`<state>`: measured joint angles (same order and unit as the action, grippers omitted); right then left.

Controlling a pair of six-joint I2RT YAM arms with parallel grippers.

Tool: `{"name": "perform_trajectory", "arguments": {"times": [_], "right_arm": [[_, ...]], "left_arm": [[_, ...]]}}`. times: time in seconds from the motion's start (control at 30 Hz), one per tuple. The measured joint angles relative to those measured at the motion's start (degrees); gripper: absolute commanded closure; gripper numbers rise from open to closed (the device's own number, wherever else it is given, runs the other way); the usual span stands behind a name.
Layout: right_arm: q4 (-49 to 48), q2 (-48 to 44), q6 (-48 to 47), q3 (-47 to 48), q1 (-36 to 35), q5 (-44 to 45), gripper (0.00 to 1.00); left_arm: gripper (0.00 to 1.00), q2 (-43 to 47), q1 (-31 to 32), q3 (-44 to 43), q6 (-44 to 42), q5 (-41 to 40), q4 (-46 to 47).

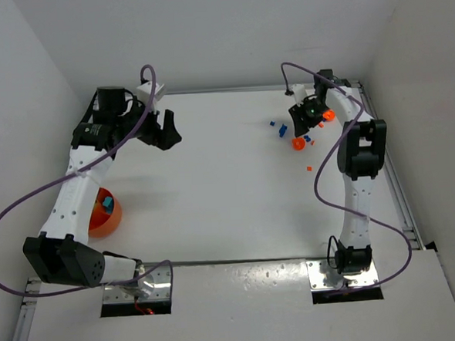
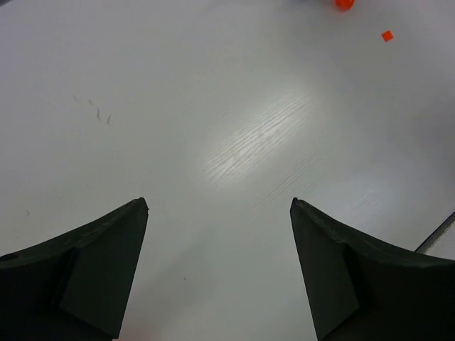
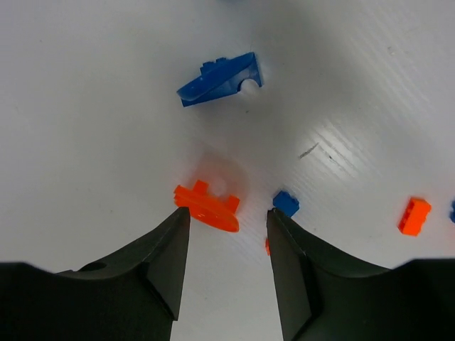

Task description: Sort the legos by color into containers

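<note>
Several legos lie scattered at the far right of the table. A flat orange lego (image 3: 207, 206) rests on the table just past my right gripper's (image 3: 228, 211) left fingertip. A small blue lego (image 3: 286, 203) sits at the right fingertip. The jaws stand partly apart and hold nothing. Farther off lie a larger blue lego (image 3: 220, 78) and an orange brick (image 3: 414, 215). My left gripper (image 2: 219, 201) hangs open over bare table at the far left. The orange bowl (image 1: 111, 216) sits partly hidden under my left arm, with a cyan bit inside.
From above, my right gripper (image 1: 306, 121) hovers over the cluster of blue legos (image 1: 282, 130) and orange legos (image 1: 298, 143). A tiny orange bit (image 1: 308, 167) lies nearer the arm bases. White walls enclose the table on three sides.
</note>
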<state>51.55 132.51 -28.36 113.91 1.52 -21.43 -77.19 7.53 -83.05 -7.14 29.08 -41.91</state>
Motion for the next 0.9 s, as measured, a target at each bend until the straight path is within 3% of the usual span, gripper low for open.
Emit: {"name": "perform_trajectory", "arguments": {"times": [0.3, 0.57, 0.67, 0.9], "right_arm": [[7.1, 6.2, -7.7, 2.4, 2.0, -2.8, 0.53], [7.1, 6.3, -10.5, 1.4, 2.1, -4.1, 0.69], [6.4, 6.3, -10.7, 0.6, 2.1, -4.5, 0.81], [2.8, 2.0, -10.9, -6.2, 1.4, -7.4, 0.98]], "left_arm": [[0.10, 0.0, 0.0, 0.0, -0.6, -0.2, 0.0], [0.10, 0.0, 0.0, 0.1, -1.2, -0.5, -0.1], [0.10, 0.0, 0.0, 0.9, -1.2, -0.5, 0.0], [0.11, 4.0, 0.0, 12.1, 2.2, 3.5, 1.4]]}}
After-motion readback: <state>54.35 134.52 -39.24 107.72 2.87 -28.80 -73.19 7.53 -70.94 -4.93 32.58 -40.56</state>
